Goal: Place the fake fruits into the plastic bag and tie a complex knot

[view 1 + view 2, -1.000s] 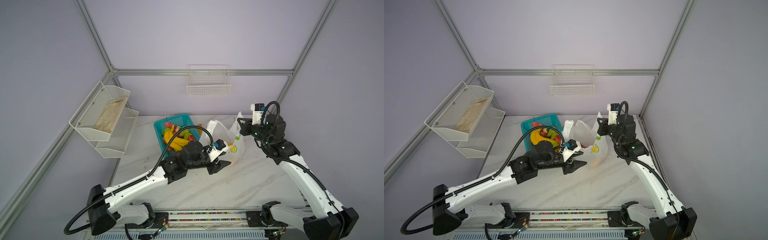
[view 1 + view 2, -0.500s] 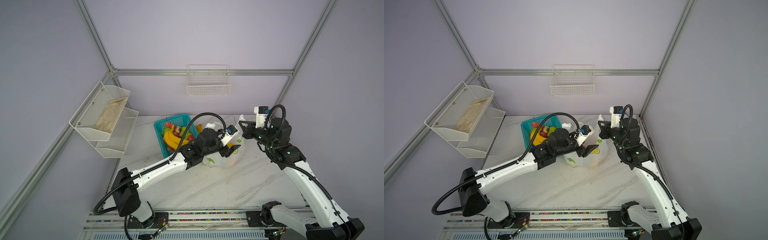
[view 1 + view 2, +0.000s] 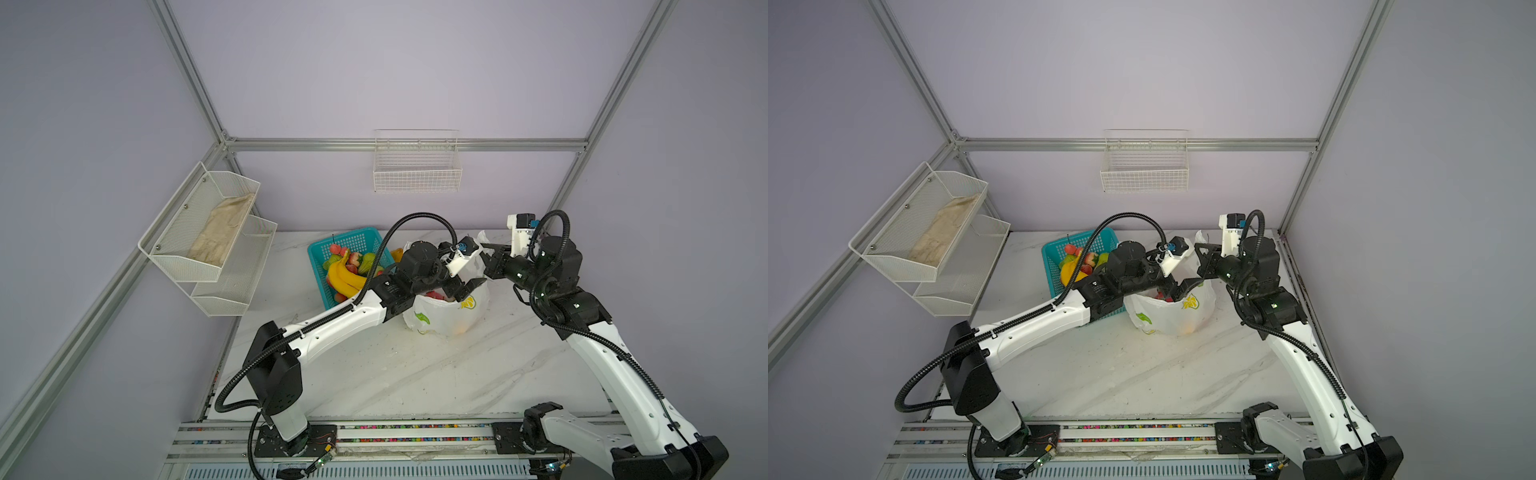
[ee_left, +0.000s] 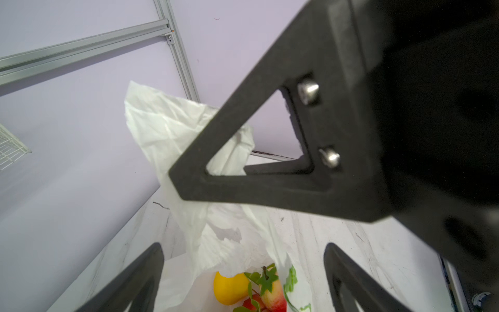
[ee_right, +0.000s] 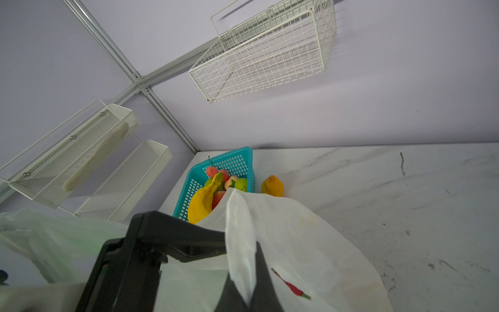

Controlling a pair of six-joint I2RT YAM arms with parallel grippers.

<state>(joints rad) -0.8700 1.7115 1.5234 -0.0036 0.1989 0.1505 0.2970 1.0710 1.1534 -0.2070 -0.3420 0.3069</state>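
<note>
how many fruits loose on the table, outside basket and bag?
1: an orange-yellow fruit on the table beside the teal basket; the bag may hide others.

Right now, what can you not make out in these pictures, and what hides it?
- How many fake fruits lie in the plastic bag: the left hand partly covers its mouth in both top views; the left wrist view's edge cuts them.
- Near end of the teal basket: behind the left arm, both top views.
- Tips of the right hand: wrapped in bag film, right wrist view.
</note>
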